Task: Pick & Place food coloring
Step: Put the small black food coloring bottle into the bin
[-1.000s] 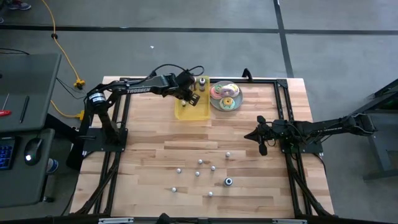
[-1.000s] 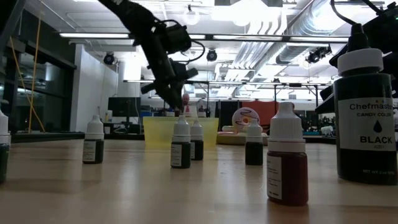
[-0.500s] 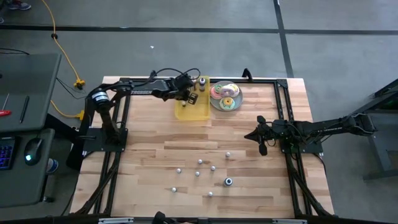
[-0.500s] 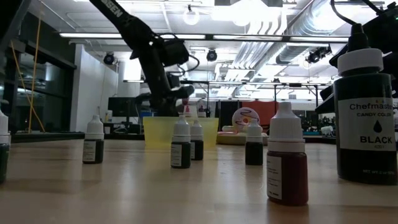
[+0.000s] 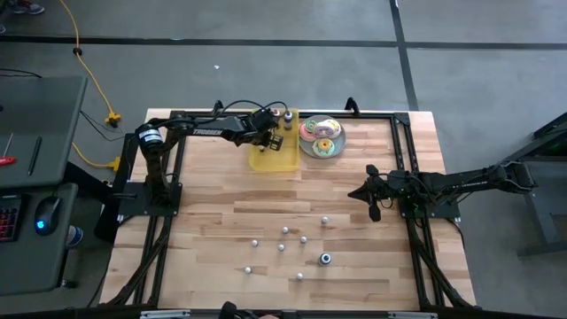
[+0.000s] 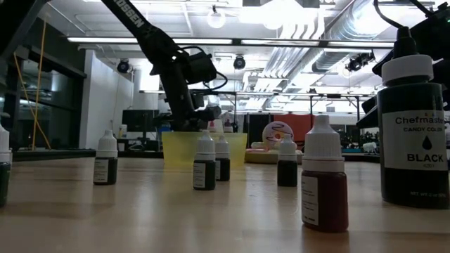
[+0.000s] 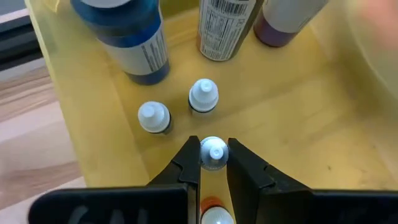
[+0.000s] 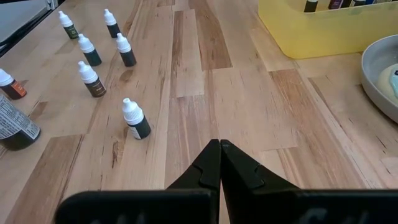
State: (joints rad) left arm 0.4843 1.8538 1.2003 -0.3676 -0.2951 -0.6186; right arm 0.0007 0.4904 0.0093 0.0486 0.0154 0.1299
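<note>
The food coloring bottles are tiny, dark-bodied and white-capped. Several stand loose on the near table (image 5: 285,232), (image 8: 135,119). Two small ones (image 7: 153,117), (image 7: 203,96) stand on the floor of the yellow tray (image 5: 275,155), beside larger bottles (image 7: 124,37). My left gripper (image 7: 214,155) is down inside the tray at its far end (image 5: 267,133), shut on one small bottle (image 7: 214,152). An orange-bodied bottle (image 7: 212,210) shows farther back under the fingers. My right gripper (image 8: 219,146) waits shut above the table's right side (image 5: 372,208). My left gripper pinches a small food coloring bottle by its white cap (image 7: 214,153) between the two fingertips. The fingers come from above, pointing down into the tray. The bottle is upright, nozzle up. The cap and fingers hide whether its base stands on the tray floor.
A grey plate of frosted doughnuts (image 5: 321,137) sits right of the tray, close to it. A big black-labelled bottle (image 5: 325,259) stands among the loose small ones (image 6: 411,119). Bare wood lies between the tray and the near cluster. Black frame rails run along the table's sides.
My left arm has sunk lower over the yellow tray, bringing its gripper down between the tray's walls near the far end. The right arm and the loose bottles have stayed still.
</note>
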